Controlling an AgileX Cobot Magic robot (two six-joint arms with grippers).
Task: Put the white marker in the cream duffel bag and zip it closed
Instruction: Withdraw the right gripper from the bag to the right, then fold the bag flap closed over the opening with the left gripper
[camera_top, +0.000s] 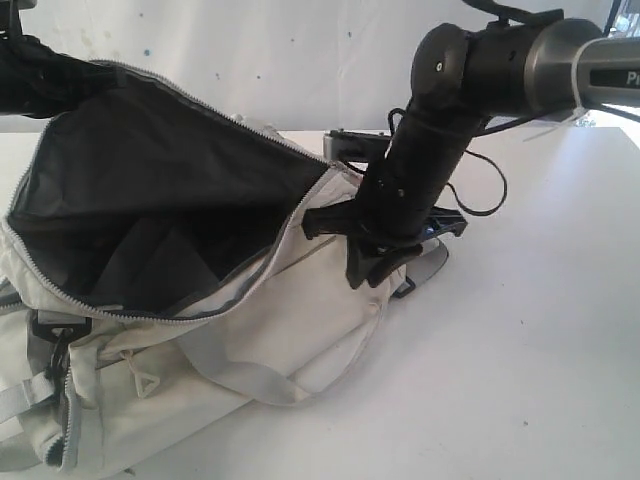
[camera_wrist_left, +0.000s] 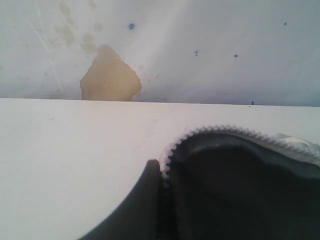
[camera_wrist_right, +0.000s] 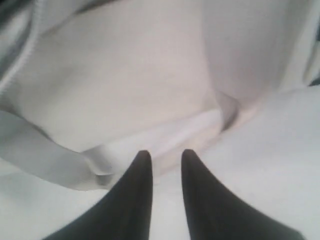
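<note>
Across the smooth, matte white table (camera_top: 540, 330), slumped in soft folds over its left half: the cream duffel bag (camera_top: 300, 320), broad and limp, woven fabric faintly soiled, mouth gaping wide. Inside that mouth, dark grey lining (camera_top: 150, 200), thin and slack, creased into shallow pleats. Above the bag's right end, the thick black right arm (camera_top: 430, 130), rounded joints and a hard shell, angled steeply down. At the far left corner, the black left arm (camera_top: 40, 75), mostly out of frame, meeting the bag's high upper rim. Along the front of the bag, a pale grey webbing strap (camera_top: 250, 378), flat and ribbon-like, sagging in a loop onto the tabletop. Round the opening, grey zipper teeth (camera_wrist_left: 220, 130), fine and evenly notched, curving like a bead chain. Low on the left side, a black plastic buckle (camera_top: 55, 328), angular, hooked to webbing. On the upper rim, the left gripper (camera_wrist_left: 161, 167), pressed together on the zippered edge, one smooth dark finger (camera_wrist_left: 142, 200) showing outside the teeth, the other hidden. At the bag's right end, the right gripper (camera_wrist_right: 164, 156), two tapered, pointed black fingers (camera_wrist_right: 137, 195) a narrow gap apart, nothing seen between them, tips at cream fabric and a fold of strap, contact unclear. As for the white marker, not made out in any view.
</note>
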